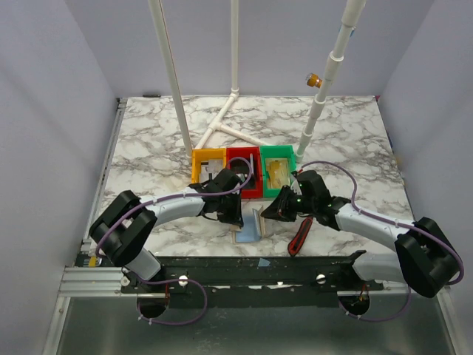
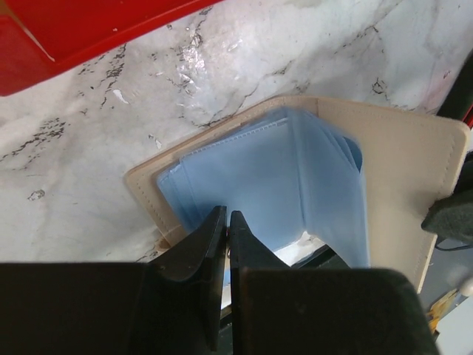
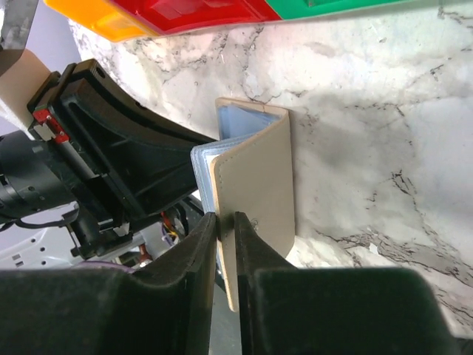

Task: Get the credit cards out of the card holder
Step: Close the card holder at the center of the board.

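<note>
The card holder (image 1: 251, 226) is being pinched from both sides right now, so it's being propped open like a little book. Starting at the left gripper (image 2: 225, 225): it's being squeezed almost flat on the near edge of the blue-grey pocket leaves, as far as can be told. The right gripper (image 3: 225, 220) is being clamped on the edge of the tan outer flap, which is being held upright. The holder is being worked on the marble table (image 1: 148, 148), just on the near side of the red bin (image 1: 244, 150).

Progress looks early to middling. The pockets are being spread, but no card is being pulled and no card edge can be clearly made out in the leaves.

The yellow bin (image 1: 208, 151) is pressed against the red bin's left side, with something pale grey in it. The green bin (image 1: 278, 149), on the red bin's right side, is being used for something yellowish-gold. That's possibly one card already out, but it's too small to be sure. The red bin's inside is being partly blocked by the left arm. A red-and-black tool (image 1: 299, 238) is lying nearer than the red bin, off to its right.
</note>
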Tool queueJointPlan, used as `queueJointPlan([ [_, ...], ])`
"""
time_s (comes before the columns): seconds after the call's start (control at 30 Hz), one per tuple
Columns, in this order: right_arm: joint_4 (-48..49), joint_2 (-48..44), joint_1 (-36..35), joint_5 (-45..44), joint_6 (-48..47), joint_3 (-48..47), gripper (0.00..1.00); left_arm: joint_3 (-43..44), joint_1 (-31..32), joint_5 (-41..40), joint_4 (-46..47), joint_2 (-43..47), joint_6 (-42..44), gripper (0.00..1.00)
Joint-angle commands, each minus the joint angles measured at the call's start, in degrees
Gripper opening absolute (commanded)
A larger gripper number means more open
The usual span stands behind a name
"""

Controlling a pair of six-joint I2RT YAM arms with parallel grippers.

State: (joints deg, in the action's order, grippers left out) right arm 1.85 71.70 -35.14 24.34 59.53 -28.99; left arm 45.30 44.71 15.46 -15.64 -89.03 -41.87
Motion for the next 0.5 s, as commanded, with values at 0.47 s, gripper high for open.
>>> queueJointPlan([
  [0.47, -0.7, 3.2, -1.0, -2.5, -1.3, -4.3, 0.06, 1.5, 0.2, -2.8, -4.4, 5.2, 1.8, 0.09],
])
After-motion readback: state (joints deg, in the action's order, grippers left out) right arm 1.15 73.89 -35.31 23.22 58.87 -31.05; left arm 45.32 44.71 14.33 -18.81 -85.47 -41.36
